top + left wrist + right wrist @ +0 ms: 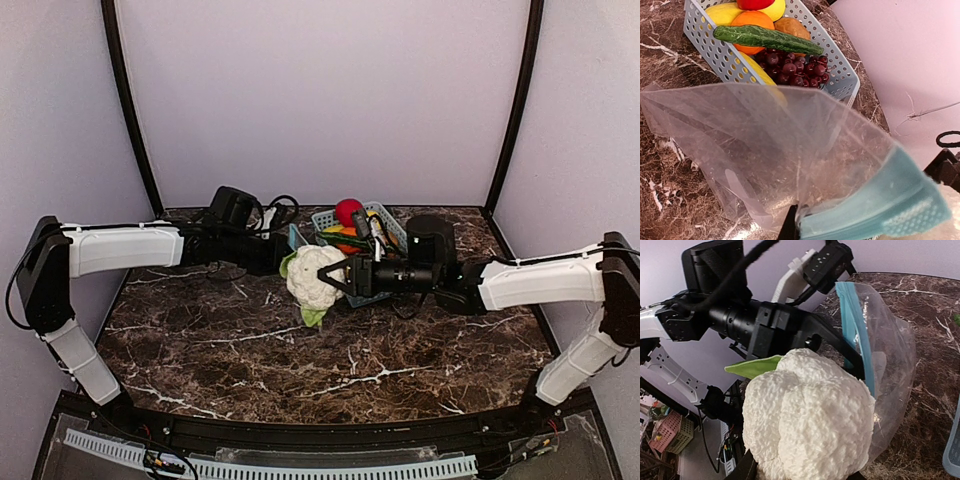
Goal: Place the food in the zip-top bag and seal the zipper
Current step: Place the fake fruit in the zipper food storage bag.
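Observation:
My left gripper (pixel 283 252) is shut on the zip-top bag (pixel 780 145) next to its light-blue zipper (pixel 880 205), and the clear bag hangs over the table from that grip. The right gripper (pixel 340 275) is shut on the lumpy white cauliflower (pixel 810 415), which has a green leaf (pixel 752 366). The cauliflower (pixel 315 277) is held above the marble table, right at the zipper (pixel 857 325) edge and outside the bag (pixel 890 375). A yellow banana (pixel 760 75) lies against the basket's inner wall, partly behind the bag.
A light-blue lattice basket (pixel 715 55) stands behind the bag, holding purple grapes (pixel 800 65), a green cucumber (pixel 765 37), an orange and a red ball (pixel 348 211). Purple walls close the table's back and sides.

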Action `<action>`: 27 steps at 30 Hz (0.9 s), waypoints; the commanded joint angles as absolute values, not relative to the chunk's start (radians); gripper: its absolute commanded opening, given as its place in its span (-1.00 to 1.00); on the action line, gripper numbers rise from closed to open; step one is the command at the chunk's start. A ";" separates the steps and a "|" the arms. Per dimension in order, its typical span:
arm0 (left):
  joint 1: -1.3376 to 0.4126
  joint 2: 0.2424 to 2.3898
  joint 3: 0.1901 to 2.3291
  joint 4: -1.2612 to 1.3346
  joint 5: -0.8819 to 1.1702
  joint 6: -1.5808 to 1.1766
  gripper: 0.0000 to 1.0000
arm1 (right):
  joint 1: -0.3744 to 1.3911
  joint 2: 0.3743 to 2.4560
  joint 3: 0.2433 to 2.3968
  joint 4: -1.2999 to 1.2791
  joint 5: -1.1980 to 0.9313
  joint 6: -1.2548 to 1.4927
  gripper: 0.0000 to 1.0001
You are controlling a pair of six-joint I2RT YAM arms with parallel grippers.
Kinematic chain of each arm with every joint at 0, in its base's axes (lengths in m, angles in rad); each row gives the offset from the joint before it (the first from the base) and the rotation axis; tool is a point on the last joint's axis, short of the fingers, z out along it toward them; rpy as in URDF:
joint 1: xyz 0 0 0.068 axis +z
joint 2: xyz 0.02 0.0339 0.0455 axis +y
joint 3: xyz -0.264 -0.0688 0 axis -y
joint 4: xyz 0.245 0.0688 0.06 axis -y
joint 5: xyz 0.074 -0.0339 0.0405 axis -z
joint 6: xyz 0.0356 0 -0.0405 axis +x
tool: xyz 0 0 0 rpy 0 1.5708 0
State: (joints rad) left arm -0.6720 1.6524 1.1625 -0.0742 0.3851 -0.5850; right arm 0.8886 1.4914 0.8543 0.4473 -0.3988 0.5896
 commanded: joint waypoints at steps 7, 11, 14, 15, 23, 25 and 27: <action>-0.676 1.642 1.132 -0.009 0.485 -0.606 -0.99 | 0.894 1.539 0.919 0.355 -0.063 0.545 -1.00; -0.678 1.640 1.120 -0.004 0.547 -0.592 -0.99 | 0.894 1.557 0.946 0.302 -0.009 0.511 -1.00; -0.686 1.636 1.118 -0.004 0.590 -0.574 -0.99 | 0.894 1.571 0.966 0.275 0.039 0.493 -1.00; -0.687 1.635 1.118 -0.004 0.595 -0.571 -0.99 | 0.893 1.572 0.970 0.268 0.050 0.485 -1.00; -0.694 1.618 1.123 -0.018 0.647 -0.532 -0.99 | 0.893 1.585 1.001 0.241 0.111 0.443 -1.00; -0.695 1.615 1.126 -0.018 0.665 -0.524 -0.99 | 0.893 1.590 1.014 0.235 0.114 0.428 -1.00; -0.696 1.617 1.131 -0.021 0.684 -0.516 -0.99 | 0.893 1.597 1.026 0.234 0.095 0.412 -1.00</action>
State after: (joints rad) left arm -0.6846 1.6524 1.1282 -0.0162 0.5819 -0.5526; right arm 0.8955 1.5803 0.9802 0.2150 0.0582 0.4561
